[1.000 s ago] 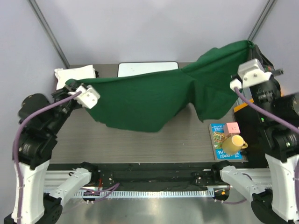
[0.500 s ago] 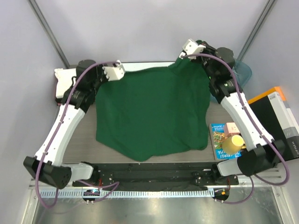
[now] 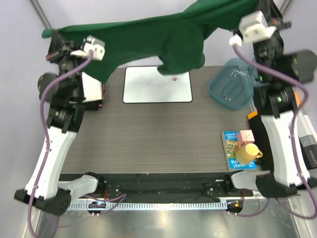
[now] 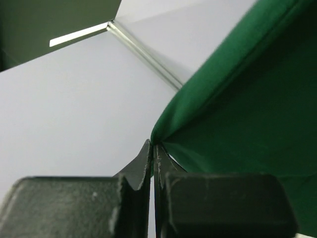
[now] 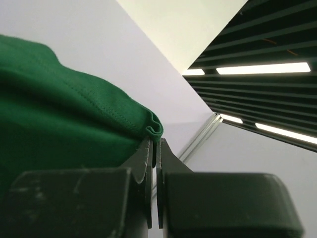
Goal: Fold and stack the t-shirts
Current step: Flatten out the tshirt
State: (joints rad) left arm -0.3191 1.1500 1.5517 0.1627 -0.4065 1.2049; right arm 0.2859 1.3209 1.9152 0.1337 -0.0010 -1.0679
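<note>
Your left gripper (image 4: pixel 152 148) and right gripper (image 5: pixel 154 144), clamped on what look like its corners, hold the green t-shirt (image 3: pixel 148 35) aloft; next, lay it flat.

The green t-shirt (image 3: pixel 148 37) is matt, soft cloth; the table (image 3: pixel 158 134) grey, wood-grained and matt; the tub (image 3: pixel 229 93) translucent, glossy teal plastic.

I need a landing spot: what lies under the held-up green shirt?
The green shirt hangs over a white board on the table. Its drooping fold hides part of the board's far edge.
</note>
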